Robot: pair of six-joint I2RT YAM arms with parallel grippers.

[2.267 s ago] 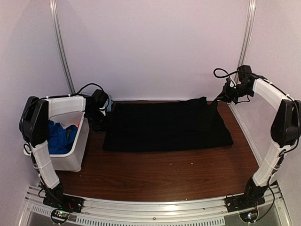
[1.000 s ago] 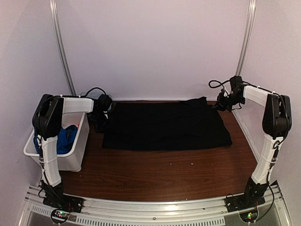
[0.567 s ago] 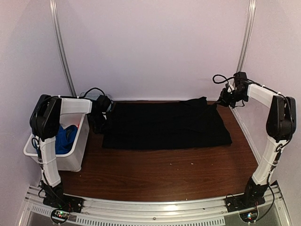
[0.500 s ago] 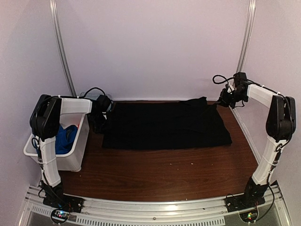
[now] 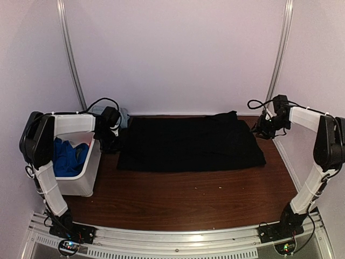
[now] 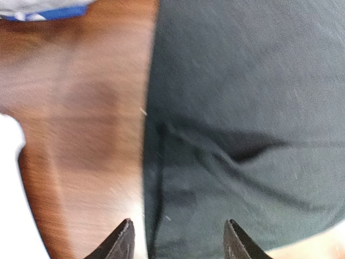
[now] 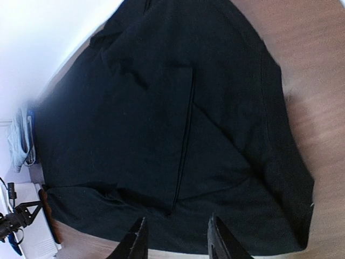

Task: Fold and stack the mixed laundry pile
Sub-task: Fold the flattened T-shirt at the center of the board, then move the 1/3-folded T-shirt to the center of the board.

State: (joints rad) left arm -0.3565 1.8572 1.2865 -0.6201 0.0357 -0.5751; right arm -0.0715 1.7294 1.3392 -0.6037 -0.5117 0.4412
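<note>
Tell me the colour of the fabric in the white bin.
The crumpled fabric is royal blue, clearest in the top external view.

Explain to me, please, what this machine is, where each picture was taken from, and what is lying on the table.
These are two robot arms bolted at the near edge of a table, each ending in a two-finger gripper. The wide picture looks down from above; the other two come from cameras on the wrists, showing each gripper's fingers. A black cloth lies spread on the table. A white bin at the left holds blue fabric. The left gripper and right gripper hang at the cloth's ends, both open, holding nothing.
</note>
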